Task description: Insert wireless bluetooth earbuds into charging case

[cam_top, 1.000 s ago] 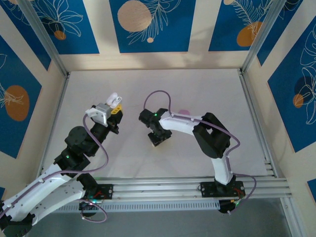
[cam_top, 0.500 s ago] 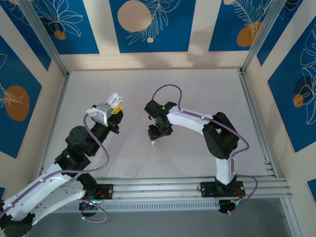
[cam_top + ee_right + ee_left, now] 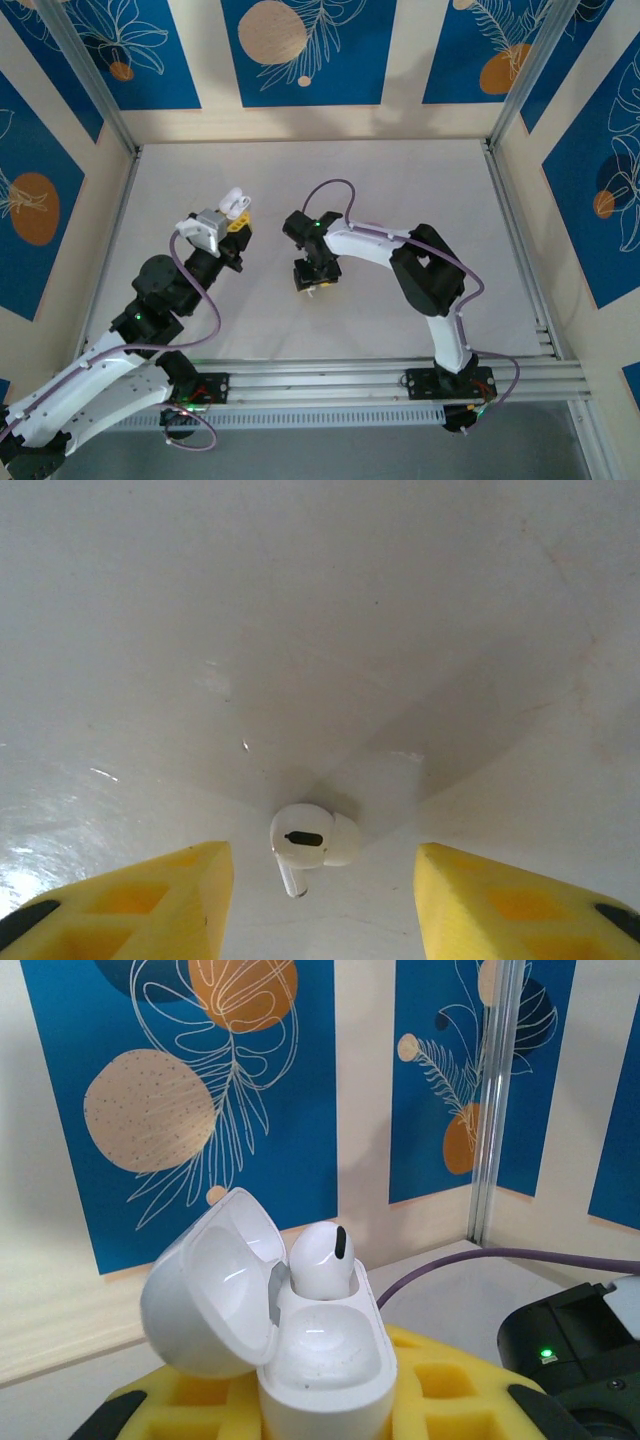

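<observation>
Left jaws are clamped on the charging case point(image 3: 325, 1360), lid point(image 3: 210, 1290) flipped open to the left (one white earbud point(image 3: 322, 1260) already sits upright in the far socket). Over to the right arm: right jaws stand open, pointing down, yellow fingers point(image 3: 150, 900) on either side of a second white earbud point(image 3: 312, 842) lying on the tabletop point(image 3: 300, 630), touching neither finger.

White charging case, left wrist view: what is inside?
One glossy white earbud stands in the far socket of the open white pebble-shaped case; the near socket is empty. Its lower part is hidden.
</observation>
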You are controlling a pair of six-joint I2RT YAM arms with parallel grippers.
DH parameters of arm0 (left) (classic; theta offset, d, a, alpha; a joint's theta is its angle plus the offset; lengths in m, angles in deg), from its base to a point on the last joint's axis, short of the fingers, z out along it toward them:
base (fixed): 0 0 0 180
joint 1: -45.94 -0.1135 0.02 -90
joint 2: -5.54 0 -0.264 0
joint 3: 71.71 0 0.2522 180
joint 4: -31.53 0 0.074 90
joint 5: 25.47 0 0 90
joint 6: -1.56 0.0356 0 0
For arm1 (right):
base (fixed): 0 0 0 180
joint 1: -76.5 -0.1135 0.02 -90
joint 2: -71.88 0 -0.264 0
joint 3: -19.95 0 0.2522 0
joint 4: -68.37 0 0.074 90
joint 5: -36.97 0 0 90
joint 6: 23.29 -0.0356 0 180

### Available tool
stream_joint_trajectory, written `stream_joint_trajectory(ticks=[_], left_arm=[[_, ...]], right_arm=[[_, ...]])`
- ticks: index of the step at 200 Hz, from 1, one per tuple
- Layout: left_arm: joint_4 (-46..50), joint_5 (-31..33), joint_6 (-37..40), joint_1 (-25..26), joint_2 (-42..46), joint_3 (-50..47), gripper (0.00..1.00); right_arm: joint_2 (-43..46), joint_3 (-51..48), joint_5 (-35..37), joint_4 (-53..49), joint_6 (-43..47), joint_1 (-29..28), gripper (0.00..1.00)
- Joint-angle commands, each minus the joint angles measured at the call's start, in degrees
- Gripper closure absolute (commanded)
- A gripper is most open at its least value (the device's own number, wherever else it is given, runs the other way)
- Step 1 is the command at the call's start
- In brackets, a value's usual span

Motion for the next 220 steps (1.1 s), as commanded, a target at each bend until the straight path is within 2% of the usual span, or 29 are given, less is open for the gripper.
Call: stream_joint_trajectory(ticks=[1,168,220], left_arm=[[-2.06,-0.82,-0.38,0.29,0.34,1.17,0.83],[-1.89,-0.35,-0.38,0.32,0.92,0.82,0.83],[-1.56,-1.03,-0.55,0.27,0.23,1.09,0.83]], right_arm=[[-1.61,2.2,-0.11,-1.98,-1.78,-0.32,0.49],[-6.83,5.68,6.49,-5.48,-3.59,-2.91,0.67],[-1.18,2.85,7.58,-3.58,-3.79,-2.35,0.71]])
